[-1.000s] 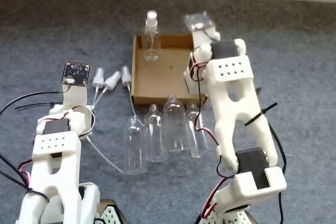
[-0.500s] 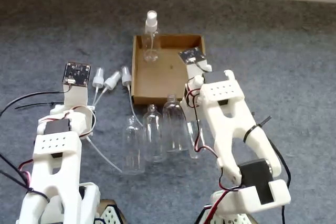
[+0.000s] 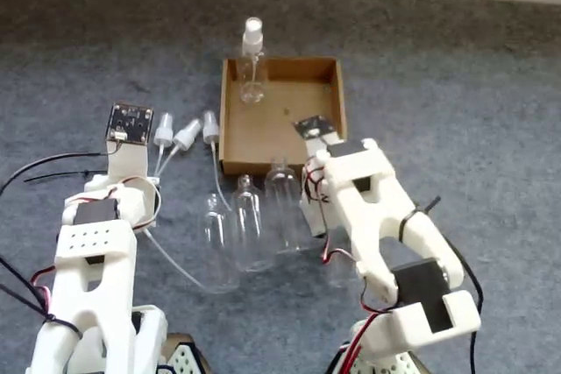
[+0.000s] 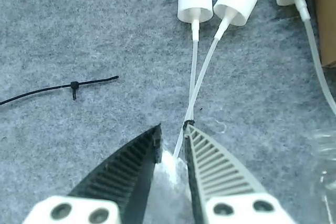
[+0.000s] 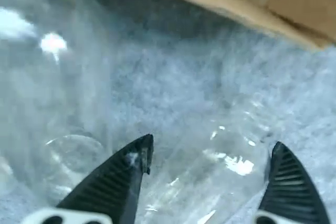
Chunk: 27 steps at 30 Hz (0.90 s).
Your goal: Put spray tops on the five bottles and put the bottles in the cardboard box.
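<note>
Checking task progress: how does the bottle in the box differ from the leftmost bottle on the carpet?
The boxed bottle has a white spray top; the leftmost bottle has a bare neck. The first sits in the box's far-left corner, the other on the carpet before it. Both are clear.

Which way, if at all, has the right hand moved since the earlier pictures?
Yes. In the high view the right hand drew back from the far right corner of the brown cardboard box to its near edge, down at the clear plastic bottles.
</note>
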Each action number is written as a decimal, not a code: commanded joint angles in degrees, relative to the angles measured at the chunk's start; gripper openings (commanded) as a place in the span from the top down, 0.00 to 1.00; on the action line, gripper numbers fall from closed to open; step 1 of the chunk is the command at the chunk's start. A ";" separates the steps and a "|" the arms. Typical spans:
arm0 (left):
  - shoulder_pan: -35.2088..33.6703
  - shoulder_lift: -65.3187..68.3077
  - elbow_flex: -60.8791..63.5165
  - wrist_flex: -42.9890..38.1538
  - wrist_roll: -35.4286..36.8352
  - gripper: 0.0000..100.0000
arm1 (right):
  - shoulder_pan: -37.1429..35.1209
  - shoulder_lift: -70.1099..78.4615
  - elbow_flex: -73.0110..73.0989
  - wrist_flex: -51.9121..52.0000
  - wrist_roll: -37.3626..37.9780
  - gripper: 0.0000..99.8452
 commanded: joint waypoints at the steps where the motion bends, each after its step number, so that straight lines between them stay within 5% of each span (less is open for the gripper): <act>1: 1.10 -1.19 -0.31 -1.14 0.35 0.92 | 0.31 -1.27 -0.04 -1.27 -0.97 0.70; 7: 1.10 -1.19 -0.31 -1.14 0.35 0.92 | 7.16 -1.27 -0.31 -1.54 -0.79 0.86; 10: 1.10 -1.19 -0.31 -1.05 0.35 0.92 | 12.62 -1.27 -0.66 -1.63 5.54 0.91; 19: 1.19 -1.19 -0.31 -0.97 0.35 0.92 | 29.58 0.04 -17.71 -4.88 13.63 0.92; 27: 1.19 -1.19 -0.31 -0.97 0.35 0.92 | 37.41 18.51 -30.20 -4.62 21.19 0.91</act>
